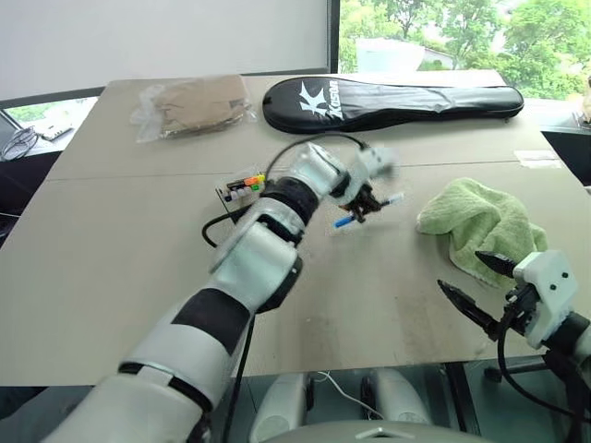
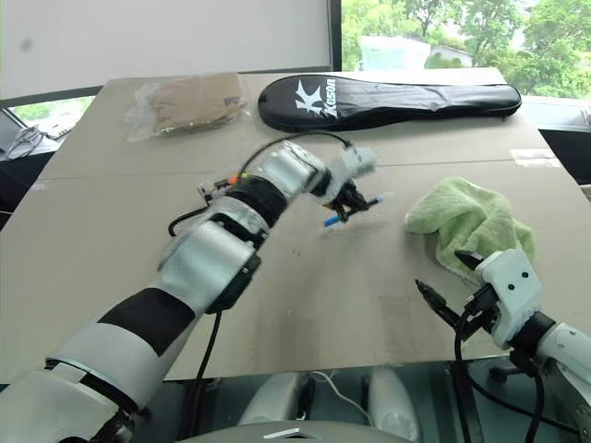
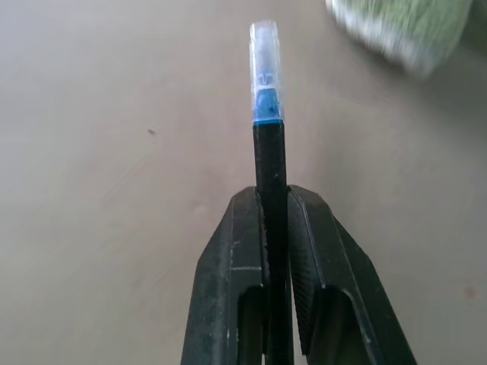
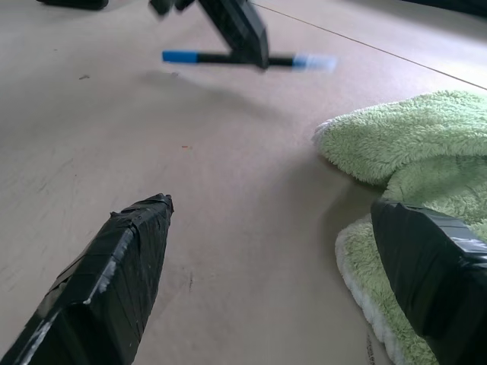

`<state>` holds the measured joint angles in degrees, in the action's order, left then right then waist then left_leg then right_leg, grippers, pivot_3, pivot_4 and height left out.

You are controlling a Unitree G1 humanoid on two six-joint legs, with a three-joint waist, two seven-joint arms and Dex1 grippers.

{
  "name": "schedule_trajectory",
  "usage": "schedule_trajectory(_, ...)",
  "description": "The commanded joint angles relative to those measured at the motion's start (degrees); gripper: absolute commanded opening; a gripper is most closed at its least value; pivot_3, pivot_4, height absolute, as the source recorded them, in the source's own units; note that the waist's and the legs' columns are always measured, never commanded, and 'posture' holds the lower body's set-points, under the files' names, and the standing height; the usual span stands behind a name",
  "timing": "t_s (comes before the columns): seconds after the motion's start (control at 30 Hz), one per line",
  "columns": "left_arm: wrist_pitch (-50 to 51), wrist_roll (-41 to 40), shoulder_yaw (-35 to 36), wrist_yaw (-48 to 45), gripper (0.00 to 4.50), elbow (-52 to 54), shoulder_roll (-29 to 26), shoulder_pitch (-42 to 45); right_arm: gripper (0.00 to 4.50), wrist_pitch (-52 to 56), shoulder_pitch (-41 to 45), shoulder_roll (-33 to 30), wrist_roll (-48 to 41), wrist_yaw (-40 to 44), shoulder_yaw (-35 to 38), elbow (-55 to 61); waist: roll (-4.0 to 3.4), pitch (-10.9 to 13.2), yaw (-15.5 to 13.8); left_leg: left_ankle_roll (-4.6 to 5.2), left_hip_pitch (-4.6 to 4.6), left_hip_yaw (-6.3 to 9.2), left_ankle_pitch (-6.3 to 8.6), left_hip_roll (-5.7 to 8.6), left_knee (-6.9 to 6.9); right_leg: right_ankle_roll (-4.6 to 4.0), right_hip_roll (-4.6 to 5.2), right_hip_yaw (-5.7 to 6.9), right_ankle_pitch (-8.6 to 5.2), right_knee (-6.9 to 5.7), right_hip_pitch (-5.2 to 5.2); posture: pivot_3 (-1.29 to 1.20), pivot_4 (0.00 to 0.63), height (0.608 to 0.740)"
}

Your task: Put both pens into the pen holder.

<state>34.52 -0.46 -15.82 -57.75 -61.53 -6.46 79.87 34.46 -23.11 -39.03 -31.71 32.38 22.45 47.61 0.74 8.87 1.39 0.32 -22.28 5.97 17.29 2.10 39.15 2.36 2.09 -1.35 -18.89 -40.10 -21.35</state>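
Left wrist view: left gripper (image 3: 275, 220) clamped mid-barrel on blue-and-black pen (image 3: 268, 144), light, stiff, probably slippery; right gripper (image 1: 480, 286) open, empty.

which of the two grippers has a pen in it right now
The left gripper: its fingers are shut on the blue-and-black pen, lifted above the table. The right gripper hangs open near the green towel, holding nothing.

Blue-and-black pen (image 3: 269, 152) clamped in left hand (image 3: 275, 228); tabletop (image 3: 114, 190) beneath
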Motion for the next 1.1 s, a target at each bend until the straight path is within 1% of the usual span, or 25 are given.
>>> schedule_trajectory(0.03, 8.75, -10.86, 13.66, 3.54, 0.07, 24.88, -3.44, -4.34, 4.46, -1.95, 3.08, -0.57, 0.33, 1.57, -1.27, -1.80, -0.03, -0.02, 0.33, 0.00, -0.24, 0.00, 0.00, -0.03, 0.06, 0.00, 0.03, -0.05, 0.00, -0.04, -0.22, 0.00, 0.150, 0.740)
schedule_trajectory(0.07, 9.59, -12.67, 16.30, 5.35, 0.07, 32.16, -4.05, -7.30, 4.46, -2.22, 4.18, -0.71, 0.37, 2.01, -1.80, -2.61, -0.06, -0.04, 0.52, -0.02, -0.42, 0.02, -0.01, -0.04, 0.14, -0.01, 0.10, -0.10, 0.00, -0.08, -0.39, 0.00, 0.150, 0.740)
schedule_trajectory(0.13, 4.08, -13.22, 20.09, 10.25, 0.07, 46.45, -5.09, -15.01, 4.46, -2.90, 6.88, -0.91, 0.01, 3.39, -3.28, -4.54, -0.12, -0.09, 0.68, -0.03, -0.44, 0.01, -0.02, -0.06, 0.14, -0.01, 0.36, -0.19, 0.00, -0.02, -0.38, 0.00, 0.150, 0.740)
schedule_trajectory(0.17, 2.02, -14.53, 22.15, 11.80, 0.07, 50.74, -4.70, -17.61, 4.46, -3.15, 7.84, -1.09, 0.02, 3.99, -3.76, -5.32, -0.18, -0.12, 0.82, -0.04, -0.41, 0.02, -0.02, -0.05, 0.11, -0.01, 0.35, -0.20, 0.01, 0.08, -0.36, 0.00, 0.150, 0.740)
schedule_trajectory(0.23, -5.76, -17.76, 26.48, 13.44, 0.07, 57.65, -3.48, -22.25, 4.46, -3.24, 9.88, -1.62, -0.25, 5.40, -4.84, -6.83, -0.18, -0.12, 0.63, -0.05, -0.35, 0.01, -0.03, -0.05, 0.11, -0.01, 0.35, -0.23, 0.01, 0.05, -0.34, 0.00, 0.150, 0.740)
schedule_trajectory(0.27, -12.17, -16.79, 27.04, 13.60, 0.07, 61.32, -4.40, -25.67, 4.46, -3.24, 11.15, -1.90, -0.52, 6.19, -5.48, -7.65, -0.16, -0.11, 0.47, -0.06, -0.35, 0.01, -0.03, -0.05, 0.11, -0.02, 0.35, -0.24, 0.01, 0.04, -0.35, 0.00, 0.150, 0.740)
schedule_trajectory(0.3, -14.96, -18.66, 28.03, 10.32, 0.07, 64.78, -5.94, -29.63, 4.46, -3.37, 12.77, -2.05, -0.95, 7.06, -6.22, -8.62, -0.15, -0.11, 0.30, -0.06, -0.36, 0.01, -0.03, -0.05, 0.13, -0.02, 0.35, -0.21, 0.01, 0.03, -0.35, 0.00, 0.150, 0.740)
schedule_trajectory(0.37, -24.92, -16.28, 26.95, 6.35, 0.07, 67.88, -9.82, -37.02, 4.46, -3.84, 15.66, -1.96, -2.09, 8.84, -7.48, -10.17, -0.22, -0.16, 0.74, -0.06, -0.35, 0.00, -0.03, -0.02, 0.13, -0.02, 0.36, -0.21, 0.02, 0.07, -0.32, 0.00, 0.150, 0.740)
schedule_trajectory(0.4, -29.63, -15.60, 26.74, 5.80, 0.07, 68.25, -10.63, -39.43, 4.46, -4.38, 16.70, -1.78, -2.60, 9.89, -7.93, -10.63, -0.23, -0.16, 0.78, -0.06, -0.28, -0.08, -0.03, -0.03, 0.10, -0.02, 0.35, -0.26, 0.02, 0.08, -0.31, 0.00, 0.150, 0.740)
schedule_trajectory(0.47, -43.89, -11.00, 25.51, 5.13, 0.07, 66.09, -13.69, -43.59, 4.46, -5.60, 18.37, -0.87, -4.47, 11.91, -8.32, -10.77, -0.19, -0.14, 0.05, -0.06, -0.17, -0.11, -0.03, -0.03, 0.05, -0.02, 0.39, -0.24, 0.02, 0.08, -0.20, 0.00, 0.150, 0.740)
schedule_trajectory(0.5, -49.45, -9.46, 25.19, 4.60, 0.07, 64.63, -15.11, -45.07, 4.46, -5.92, 19.08, -0.39, -5.60, 12.58, -8.35, -10.75, -0.18, -0.14, -0.33, -0.05, -0.22, -0.02, -0.03, -0.02, 0.10, -0.02, 0.39, -0.15, 0.03, 0.08, -0.21, 0.00, 0.150, 0.740)
schedule_trajectory(0.6, -62.16, -7.03, 25.34, 5.09, 0.07, 60.04, -17.71, -48.15, 4.46, -5.97, 21.00, 0.42, -7.49, 13.11, -8.47, -10.66, -0.17, -0.15, -1.24, -0.05, -0.21, 0.09, -0.03, 0.02, 0.15, -0.03, 0.41, -0.06, 0.03, 0.11, -0.13, 0.00, 0.150, 0.740)
schedule_trajectory(0.7, -71.76, -6.39, 24.55, 5.04, 0.07, 55.33, -19.87, -50.01, 4.46, -5.13, 21.67, 0.51, -8.80, 12.32, -8.39, -10.10, -0.17, -0.15, -1.32, -0.04, -0.22, 0.10, -0.02, 0.16, 0.15, 0.00, 0.52, -0.03, 0.05, 0.14, -0.13, 0.00, 0.150, 0.740)
schedule_trajectory(0.8, -76.03, -7.07, 23.99, 5.50, 0.07, 48.99, -21.08, -50.74, 4.46, -4.86, 20.98, -0.23, -9.05, 12.32, -8.13, -9.51, -0.17, -0.15, -1.23, -0.04, -0.22, 0.19, -0.02, 0.18, 0.15, 0.00, 0.53, 0.08, 0.05, 0.12, -0.13, 0.00, 0.150, 0.740)
schedule_trajectory(0.93, -78.77, -9.36, 23.67, 5.40, 0.07, 44.66, -22.00, -50.76, 4.46, -4.18, 20.35, -1.18, -10.06, 11.77, -7.13, -8.58, -0.17, -0.15, -0.72, -0.04, -0.23, 0.23, -0.02, 0.18, 0.13, 0.00, 0.51, 0.28, 0.04, 0.10, -0.12, 0.00, 0.150, 0.740)
schedule_trajectory(1.1, -81.38, -9.23, 24.24, 6.47, 0.07, 38.76, -24.07, -50.16, 4.46, -3.47, 20.61, -1.56, -10.71, 10.49, -7.20, -8.08, -0.17, -0.17, -0.30, -0.04, -0.21, 0.23, -0.03, 0.18, 0.14, 0.00, 0.48, 0.29, 0.04, 0.07, -0.12, 0.00, 0.150, 0.740)
